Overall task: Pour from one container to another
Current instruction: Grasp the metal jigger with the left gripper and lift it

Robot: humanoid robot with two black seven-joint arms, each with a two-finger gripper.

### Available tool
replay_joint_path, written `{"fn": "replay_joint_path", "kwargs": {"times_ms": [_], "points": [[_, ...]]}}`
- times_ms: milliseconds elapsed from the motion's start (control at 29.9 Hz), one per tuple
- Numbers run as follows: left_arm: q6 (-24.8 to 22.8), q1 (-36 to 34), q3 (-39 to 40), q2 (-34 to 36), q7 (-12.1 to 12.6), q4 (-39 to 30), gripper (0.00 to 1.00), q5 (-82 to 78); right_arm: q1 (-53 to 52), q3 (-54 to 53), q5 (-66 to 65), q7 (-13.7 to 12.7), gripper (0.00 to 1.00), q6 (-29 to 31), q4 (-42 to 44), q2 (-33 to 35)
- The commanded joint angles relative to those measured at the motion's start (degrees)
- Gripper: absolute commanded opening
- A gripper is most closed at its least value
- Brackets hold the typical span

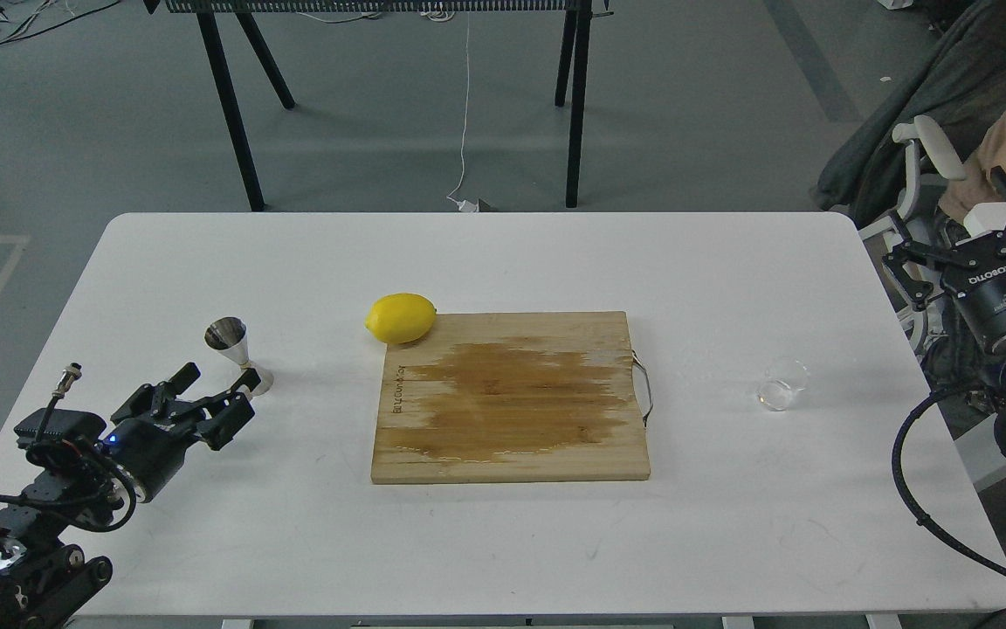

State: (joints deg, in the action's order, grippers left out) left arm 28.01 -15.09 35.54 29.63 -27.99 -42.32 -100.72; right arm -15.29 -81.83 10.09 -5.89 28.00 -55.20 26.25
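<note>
The glass cup point(784, 383) stands on the counter point(730, 279) right of the cutting board point(510, 397), well apart from the jigger point(236, 352) at far left. The right gripper point(957, 236) hangs beyond the counter's edge, jaws open and empty. The left gripper point(206, 393), jaws spread, sits just beside the jigger's base. The right arm should close low on the cup and keep it level.

Jigger point(237, 352): polished steel, mirror-bright. Glass cup point(783, 383): clear, colourless, glossy. Cutting board point(510, 397): pale wood, darker wet-looking patch, wire handle. Lemon point(401, 317): yellow, faintly dimpled. Table point(730, 288): white, matt, smooth.
</note>
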Motion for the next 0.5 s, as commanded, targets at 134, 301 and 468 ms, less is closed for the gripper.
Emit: {"fn": "replay_joint_path", "kwargs": {"times_ms": [134, 301, 468], "points": [[0.0, -3.9, -2.5, -3.3, 0.0, 4.4, 0.99, 0.2, 0.0, 0.0, 0.0, 0.0, 0.98, 0.0, 0.0, 0.0], [0.0, -5.7, -2.6, -5.3, 0.0, 7.4, 0.99, 0.2, 0.0, 0.0, 0.0, 0.0, 0.98, 0.0, 0.0, 0.5], [0.0, -7.3, -3.3, -6.8, 0.0, 10.1, 0.98, 0.2, 0.0, -0.1, 0.0, 0.0, 0.98, 0.0, 0.0, 1.1]]}}
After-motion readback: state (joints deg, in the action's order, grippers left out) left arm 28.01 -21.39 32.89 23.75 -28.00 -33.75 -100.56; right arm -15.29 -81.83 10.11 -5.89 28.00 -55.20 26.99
